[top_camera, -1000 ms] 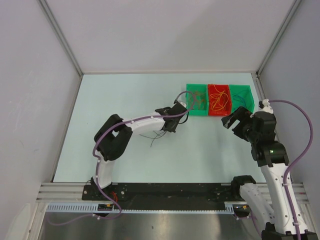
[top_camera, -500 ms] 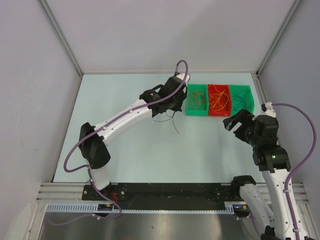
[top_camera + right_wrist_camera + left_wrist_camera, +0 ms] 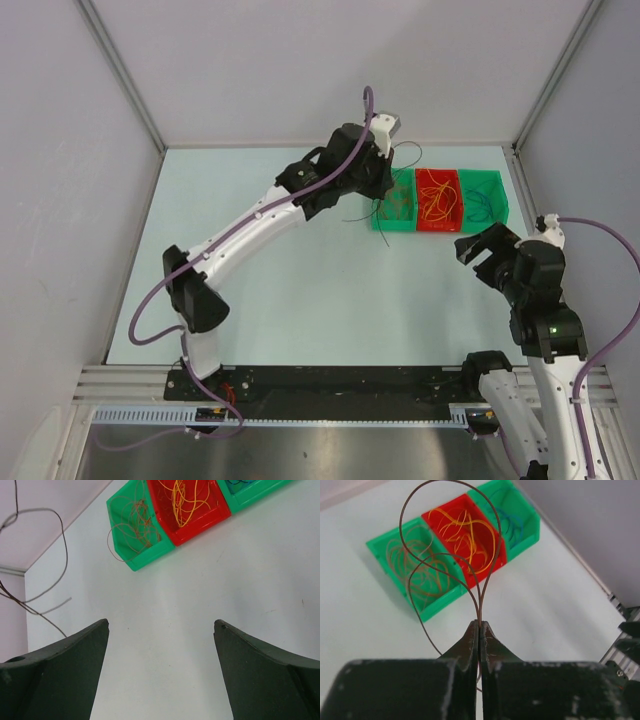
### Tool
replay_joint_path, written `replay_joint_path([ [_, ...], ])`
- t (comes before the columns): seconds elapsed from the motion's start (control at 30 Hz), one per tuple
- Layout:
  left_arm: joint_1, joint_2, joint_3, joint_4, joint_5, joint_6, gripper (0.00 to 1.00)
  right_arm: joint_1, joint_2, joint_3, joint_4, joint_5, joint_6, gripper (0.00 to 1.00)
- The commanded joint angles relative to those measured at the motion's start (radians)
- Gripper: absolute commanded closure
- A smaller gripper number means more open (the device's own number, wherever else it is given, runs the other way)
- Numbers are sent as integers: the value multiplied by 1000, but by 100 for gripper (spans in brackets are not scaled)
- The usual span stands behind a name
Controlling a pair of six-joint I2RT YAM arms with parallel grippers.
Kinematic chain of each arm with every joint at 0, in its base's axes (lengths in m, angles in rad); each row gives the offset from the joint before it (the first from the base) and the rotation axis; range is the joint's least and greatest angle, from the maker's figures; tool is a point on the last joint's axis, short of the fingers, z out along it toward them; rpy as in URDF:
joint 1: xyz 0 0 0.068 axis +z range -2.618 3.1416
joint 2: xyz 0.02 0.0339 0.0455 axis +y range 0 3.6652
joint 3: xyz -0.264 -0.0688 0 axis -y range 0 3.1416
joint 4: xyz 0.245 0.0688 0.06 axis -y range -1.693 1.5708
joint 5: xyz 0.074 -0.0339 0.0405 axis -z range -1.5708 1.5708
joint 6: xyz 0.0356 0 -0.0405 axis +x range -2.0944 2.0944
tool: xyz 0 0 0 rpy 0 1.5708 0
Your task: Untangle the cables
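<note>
Where the brown cable [image 3: 481, 605] was: pinched at a doubled section in the left gripper [image 3: 480, 625] and held up above the table [image 3: 300, 300]. 2 strands rose from the tips and opened into loops.
Left gripper: fingers [image 3: 467, 645] were pressed together on the cable, with no gap showing in the wrist view.
Cable axis: the loops ran straight away from the fingertips toward the bins. 1 free tail dropped back to the left, below the fingers; whether it touched the table could not be told.
Bins: 3 stood in a row at the far right of the table. The left green bin [image 3: 395, 227] held more brown cables [image 3: 405, 562], the red bin [image 3: 437, 228] held orange cables [image 3: 465, 530], and the right green bin [image 3: 484, 222] held blue cables [image 3: 512, 522].
Key relation: the left green bin lay below and ahead of the left fingertips and a little to their right. In the wrist view the loops crossed in front of both that bin and the red bin.
Right gripper [image 3: 160, 625]: fingers were spread wide and held nothing. It hovered over bare table on the near side of the bins, well apart from the brown cable.
Nearer arm: left, clearly.
Judgement: 1 brown cable looked close to drop-off. The pinch probably needed to go forward and right so the loops sat over the left green bin before release.
Risk: a springy loop could drape over the wall into the red bin.
</note>
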Motion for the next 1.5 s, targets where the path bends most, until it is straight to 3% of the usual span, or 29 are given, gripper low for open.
replay_joint_path([
  [0.0, 14, 90, 108, 104, 91, -7, 100, -3, -13, 1, -21, 7, 9, 10],
  [0.13, 42, 163, 167, 151, 151, -47, 100, -3, -18, 1, -29, 1, 6, 10],
  [0.4, 108, 235, 116, 453, 295, -117, 99, -3, -18, -8, -21, -22, -2, 10],
  [0.8, 143, 345, 124, 642, 323, -243, 100, -3, -5, -53, 6, -34, -13, 11],
  [1.1, 175, 409, 30, 806, 306, -317, 99, -3, -1, -70, 14, -60, -17, 11],
  [1.33, 201, 505, 36, 845, 284, -364, 89, -3, 7, -83, 26, -62, -24, 11],
  [1.47, 203, 490, -34, 861, 278, -366, 84, -1, 15, -86, 32, -65, -25, 11],
])
